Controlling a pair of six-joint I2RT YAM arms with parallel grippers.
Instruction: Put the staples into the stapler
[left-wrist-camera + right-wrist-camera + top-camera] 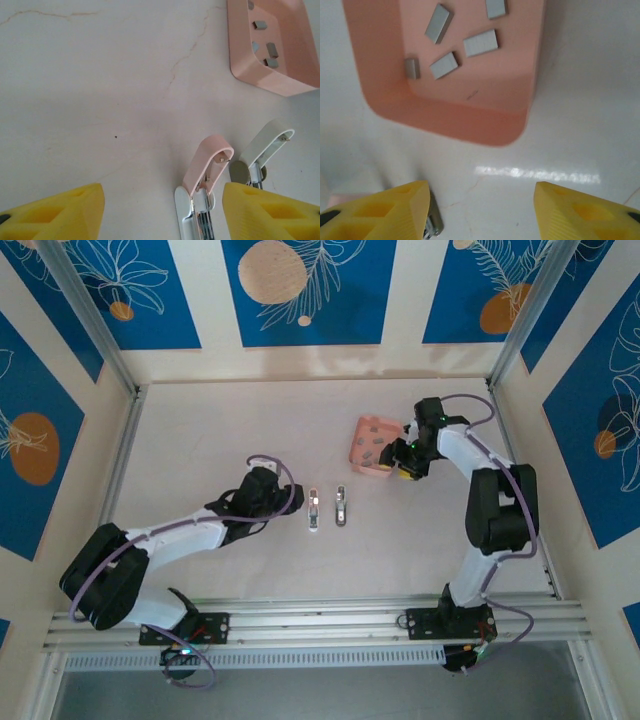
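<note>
Two staplers lie side by side mid-table, both with the lid swung up: a pink-lidded stapler [313,510] [207,167] and a grey-lidded one [341,506] [265,147]. Several grey staples [480,42] [272,49] lie loose in the salmon-pink tray [360,430] [470,125] [260,82]. My left gripper [272,496] [162,215] is open just left of the staplers; the pink stapler's hinge end sits between its yellow fingers, close to the right one, untouched. My right gripper [404,468] [480,210] hangs open over bare table at the tray's near edge, holding nothing.
A stapler's metal tip [433,220] shows beside the right gripper's left finger. Aluminium rails [320,615] run along the near edge, and the enclosure's walls close in the table on the other sides.
</note>
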